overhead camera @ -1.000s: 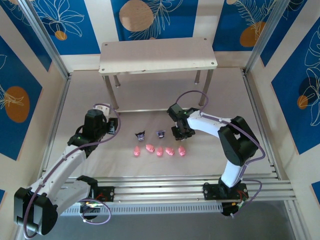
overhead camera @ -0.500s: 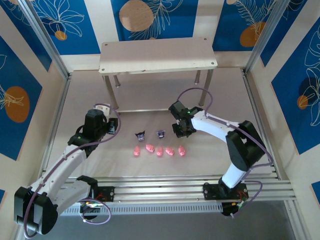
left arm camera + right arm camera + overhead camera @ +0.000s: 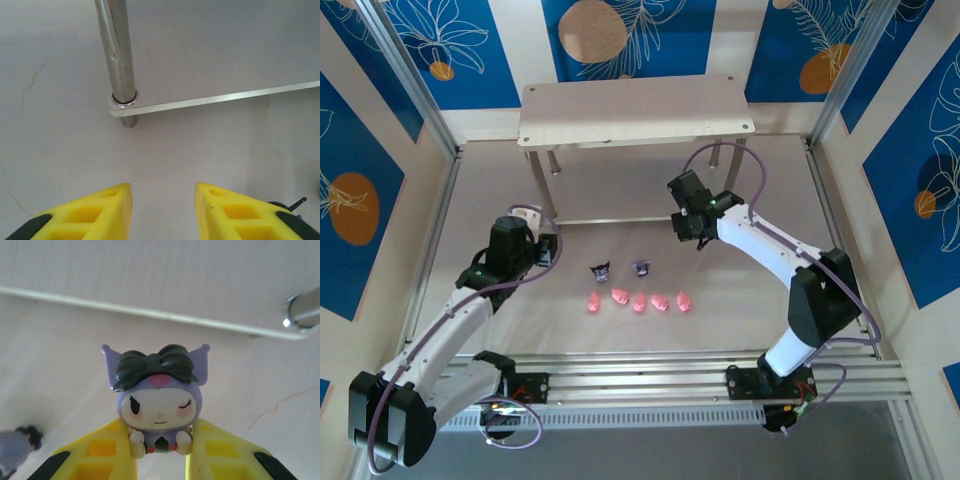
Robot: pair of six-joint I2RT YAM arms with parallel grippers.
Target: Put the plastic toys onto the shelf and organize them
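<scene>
One purple figurine (image 3: 159,390) sits clamped in the right gripper (image 3: 161,442) near the shelf (image 3: 635,110), while the left gripper (image 3: 162,200) stands with jaws apart.

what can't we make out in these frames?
- Top external: the shelf, lower board partly hidden by the right arm.
- Top external: the purple figurine clamped in the right gripper, covered by that gripper; the right wrist view shows it.
- Top external: the pink toys, faces too small to read.
- Right wrist: a second figurine, blurred and cut off by the left edge.
</scene>
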